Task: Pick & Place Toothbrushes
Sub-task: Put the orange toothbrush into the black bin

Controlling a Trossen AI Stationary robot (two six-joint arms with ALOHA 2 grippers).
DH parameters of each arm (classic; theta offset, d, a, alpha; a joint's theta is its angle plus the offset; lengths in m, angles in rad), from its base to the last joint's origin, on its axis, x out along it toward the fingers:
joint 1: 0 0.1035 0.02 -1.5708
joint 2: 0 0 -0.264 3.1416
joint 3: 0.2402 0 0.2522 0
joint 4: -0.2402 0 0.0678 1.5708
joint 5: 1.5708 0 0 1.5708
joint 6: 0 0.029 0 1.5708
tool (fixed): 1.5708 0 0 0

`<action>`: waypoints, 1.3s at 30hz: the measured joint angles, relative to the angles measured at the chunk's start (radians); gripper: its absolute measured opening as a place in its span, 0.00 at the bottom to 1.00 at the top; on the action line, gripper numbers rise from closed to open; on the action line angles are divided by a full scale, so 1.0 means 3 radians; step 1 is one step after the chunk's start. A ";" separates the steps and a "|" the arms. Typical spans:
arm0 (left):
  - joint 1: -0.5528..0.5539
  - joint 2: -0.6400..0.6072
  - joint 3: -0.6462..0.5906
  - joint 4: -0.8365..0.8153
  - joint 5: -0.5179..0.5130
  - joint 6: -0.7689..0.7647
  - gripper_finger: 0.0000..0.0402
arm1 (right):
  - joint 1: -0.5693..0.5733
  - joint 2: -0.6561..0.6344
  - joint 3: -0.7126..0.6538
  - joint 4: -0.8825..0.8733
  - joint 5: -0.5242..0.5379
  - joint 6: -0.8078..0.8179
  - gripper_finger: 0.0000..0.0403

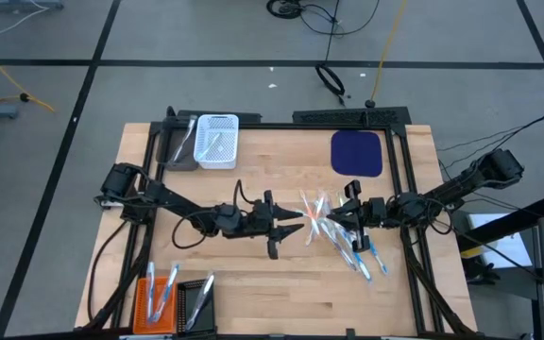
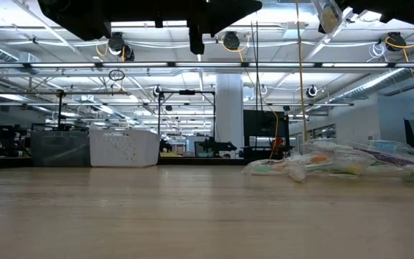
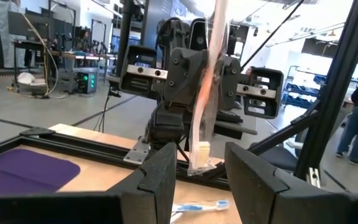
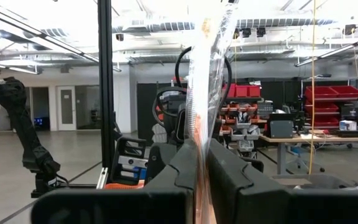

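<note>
Right gripper (image 1: 348,213) reached in level from the table's right side, its dark fingers (image 4: 185,168) clamped on a pink toothbrush in crinkled clear wrap (image 4: 205,74), held upright. Facing it, the left gripper (image 1: 286,227) hung with fingers (image 3: 160,177) spread — the wrapped brush stood between them. Other thin plastic toothbrushes (image 1: 352,247) lay piled on the wooden table (image 1: 253,293) — just beside the right gripper.

Light wooden worktop (image 1: 281,283): white perforated plastic basket (image 1: 217,141) at rear left, dark blue square mat (image 1: 357,153) at rear right. Loose pile of thin plastic toothbrushes (image 1: 340,236) lies centre-right (in front of the mat). Orange plastic basket (image 1: 156,300) and black mesh basket (image 1: 193,304) side by side at front left.
</note>
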 joint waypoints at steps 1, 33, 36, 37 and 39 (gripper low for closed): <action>0.0000 0.0000 0.0000 0.0000 -0.0001 -0.0002 0.34 | 0.0000 0.0000 0.0000 0.0000 0.0000 0.0000 0.02; 0.0078 0.0829 0.1068 -0.0082 0.0181 0.0067 0.34 | -0.0003 0.0029 -0.0004 0.0057 0.0004 -0.0075 0.02; 0.0090 0.0828 0.1105 -0.0151 0.0181 0.0071 0.34 | -0.0004 0.0030 -0.0004 0.0068 0.0006 -0.0076 0.02; 0.0095 0.0828 0.1105 -0.0148 0.0181 0.0075 0.34 | -0.0004 0.0031 -0.0004 0.0072 0.0007 -0.0076 0.02; 0.0101 0.0828 0.1105 -0.0141 0.0181 0.0076 0.34 | -0.0004 0.0031 -0.0004 0.0076 0.0010 -0.0077 0.02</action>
